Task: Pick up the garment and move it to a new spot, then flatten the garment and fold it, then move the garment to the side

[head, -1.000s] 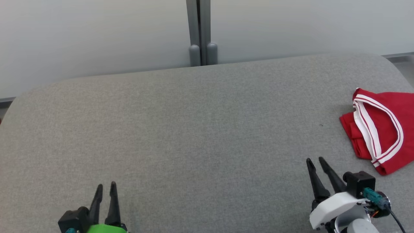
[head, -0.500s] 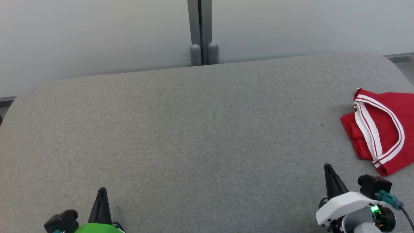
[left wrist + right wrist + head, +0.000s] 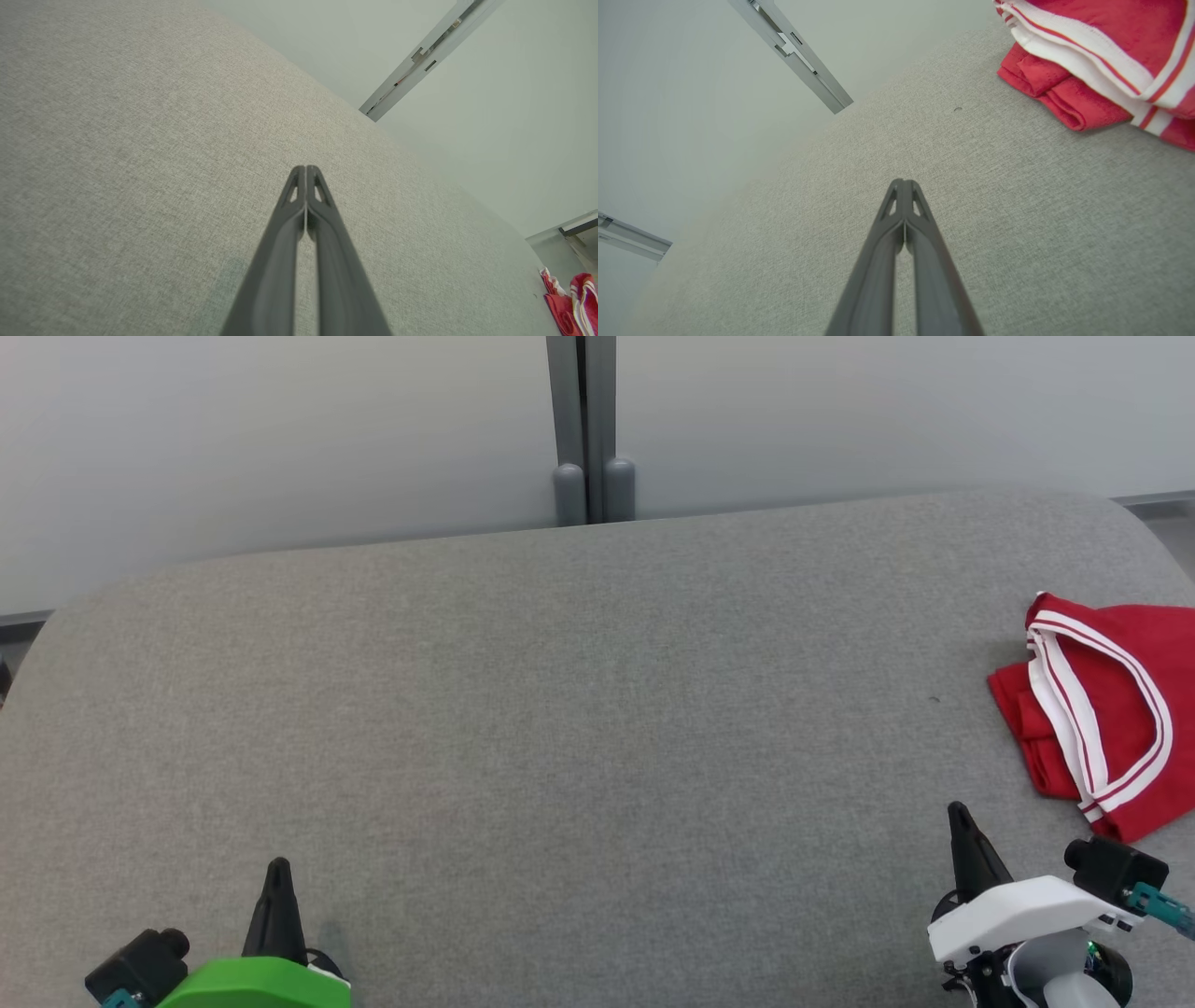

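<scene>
left gripper (image 3: 277, 866): jaws pressed tight together, nothing in them, parked at the near left of the table (image 3: 560, 709)
right gripper (image 3: 957, 810): same deal, jaws closed flat on each other, holding nothing, near right side
garment (image 3: 1111, 709): red with white striped trim, folded into a bundle at the table's right edge, just ahead and right of the right gripper, not touching it
table: grey fabric top, rounded corners
background: pale wall panels with a grey post (image 3: 586, 429) between them

The garment (image 3: 1120, 709) lies on the table (image 3: 560, 709), ahead and to the right of the right gripper (image 3: 958, 814). The left gripper (image 3: 277, 868) is well apart, to that gripper's left.
</scene>
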Robot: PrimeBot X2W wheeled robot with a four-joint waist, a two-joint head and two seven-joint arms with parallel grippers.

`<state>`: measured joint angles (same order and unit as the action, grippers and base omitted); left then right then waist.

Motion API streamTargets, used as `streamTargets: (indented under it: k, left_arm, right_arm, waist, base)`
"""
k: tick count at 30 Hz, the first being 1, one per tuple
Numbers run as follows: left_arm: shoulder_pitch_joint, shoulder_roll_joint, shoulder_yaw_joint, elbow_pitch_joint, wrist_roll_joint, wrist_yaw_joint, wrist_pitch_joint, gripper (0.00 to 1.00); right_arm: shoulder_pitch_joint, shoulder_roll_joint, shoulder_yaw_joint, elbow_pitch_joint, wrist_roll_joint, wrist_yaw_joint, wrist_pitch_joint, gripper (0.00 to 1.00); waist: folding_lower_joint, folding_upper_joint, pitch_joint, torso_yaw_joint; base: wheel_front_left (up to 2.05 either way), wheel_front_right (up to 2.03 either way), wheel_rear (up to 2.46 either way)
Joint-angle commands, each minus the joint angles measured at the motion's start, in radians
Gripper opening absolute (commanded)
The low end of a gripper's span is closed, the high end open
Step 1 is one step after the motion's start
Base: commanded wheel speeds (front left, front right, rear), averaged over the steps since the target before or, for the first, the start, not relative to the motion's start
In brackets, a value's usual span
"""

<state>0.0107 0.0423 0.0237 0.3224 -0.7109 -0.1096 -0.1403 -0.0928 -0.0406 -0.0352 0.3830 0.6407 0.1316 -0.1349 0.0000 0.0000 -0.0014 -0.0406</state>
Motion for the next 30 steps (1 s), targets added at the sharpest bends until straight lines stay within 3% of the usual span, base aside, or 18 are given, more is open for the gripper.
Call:
streamTargets:
  k: [1, 30]
  left_arm:
    - [-0.03, 0.005, 0.007, -0.019, -0.038, 0.002, 0.01, 0.0]
    - [-0.071, 0.008, 0.041, -0.055, -0.379, 0.005, 0.107, 0.0]
  right_arm:
    - [-0.021, -0.005, -0.006, -0.022, 0.038, 0.0, 0.008, 0.0]
    - [-0.028, -0.008, -0.037, -0.066, 0.406, -0.001, 0.104, 0.0]
  waist:
    - [0.0, 0.0, 0.0, 0.001]
    - [0.0, 0.0, 0.0, 0.012]
  base:
    - [0.0, 0.0, 0.0]
    - [0.0, 0.0, 0.0]
